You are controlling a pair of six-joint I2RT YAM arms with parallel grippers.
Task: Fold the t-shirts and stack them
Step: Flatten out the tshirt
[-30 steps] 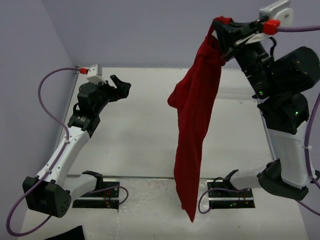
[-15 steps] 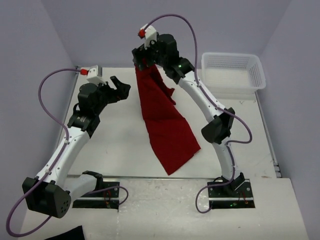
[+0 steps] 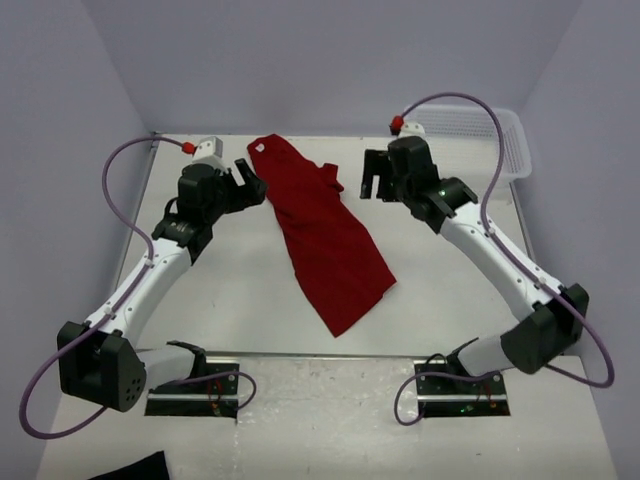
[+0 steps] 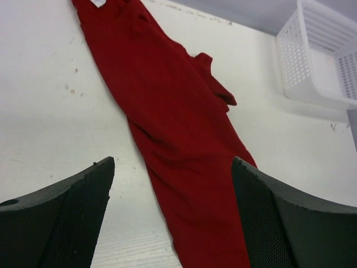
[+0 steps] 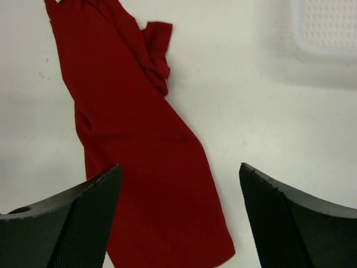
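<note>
The dark red t-shirt (image 3: 325, 240) lies on the table as a long, narrow, bunched strip, running from the back centre toward the front. A sleeve sticks out on its right side. My left gripper (image 3: 255, 180) hovers open just left of the shirt's far end, holding nothing. My right gripper (image 3: 375, 178) hangs open a little to the right of the sleeve, also holding nothing. The left wrist view shows the t-shirt (image 4: 178, 128) below and between the spread jaws of the left gripper (image 4: 173, 162). In the right wrist view the t-shirt (image 5: 134, 139) lies under the open right gripper (image 5: 179, 167).
A white mesh basket (image 3: 512, 140) stands at the back right corner, also seen as the basket (image 4: 323, 50) in the left wrist view and the basket (image 5: 329, 28) in the right wrist view. A black cloth scrap (image 3: 135, 468) lies off the front left edge.
The right gripper carried the hanging shirt to the table's back, lowered it, opened and let go, then drew off to the right. The left arm moved slightly toward the shirt.
</note>
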